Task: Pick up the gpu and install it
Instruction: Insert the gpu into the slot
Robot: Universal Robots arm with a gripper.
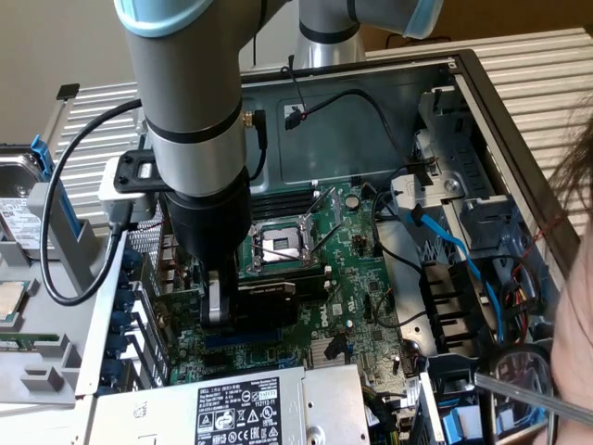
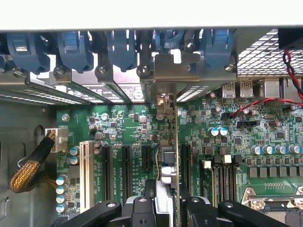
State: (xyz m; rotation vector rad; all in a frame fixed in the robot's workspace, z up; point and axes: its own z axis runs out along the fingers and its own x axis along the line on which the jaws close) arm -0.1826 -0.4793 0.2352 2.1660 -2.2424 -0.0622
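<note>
Green fibreglass board with black heatsink block: gpu point(image 1: 264, 302), one item. Handling: judged light and stiff but fragile; surface components and the connector edge should not be squeezed or bent. Best hold, by judgement: across the heatsink block and board faces, away from the connector edge. Jaws: closed on the gpu, card held on edge. Location, exterior view's left to right: blue slot latches point(image 1: 119, 338), then the gpu low over the black expansion slots point(image 2: 125, 165) of the motherboard point(image 1: 357, 278), then blue cable point(image 1: 454, 246). Metal bracket point(image 2: 166, 66) stands at the rear opening of the case point(image 1: 371, 120). Seating in slot: cannot tell.
</note>
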